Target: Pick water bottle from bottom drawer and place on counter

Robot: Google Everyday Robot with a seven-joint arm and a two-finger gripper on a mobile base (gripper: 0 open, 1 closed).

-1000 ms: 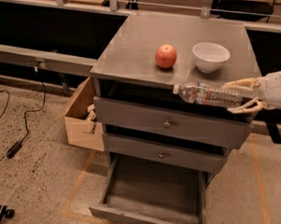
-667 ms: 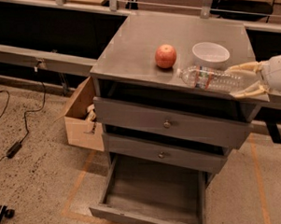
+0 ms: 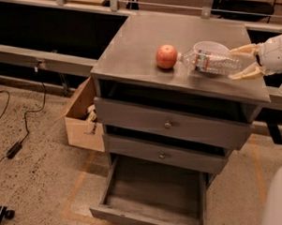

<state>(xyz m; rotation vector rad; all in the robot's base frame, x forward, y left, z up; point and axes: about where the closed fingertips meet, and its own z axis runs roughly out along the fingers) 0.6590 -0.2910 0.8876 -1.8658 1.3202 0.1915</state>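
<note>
The water bottle (image 3: 210,61) is clear and ribbed with a dark label band. It lies on its side just above the counter (image 3: 134,53), its pale cap pointing left toward a red apple (image 3: 166,56). My gripper (image 3: 240,61) reaches in from the right, its tan fingers (image 3: 244,73) opening at the bottle's base end. The bottle partly hides a white bowl (image 3: 210,46) behind it. The bottom drawer (image 3: 153,197) is pulled open below and shows a bare grey floor.
Two knobbed drawers (image 3: 167,126) above the bottom one are closed. An open cardboard box (image 3: 83,116) stands on the floor left of the cabinet. Cables (image 3: 18,139) run over the floor at the left. A dark shelf rail runs behind.
My gripper has carried the bottle up and back, from in front of the cabinet's top edge to over the counter, in front of the bowl and close to the apple.
</note>
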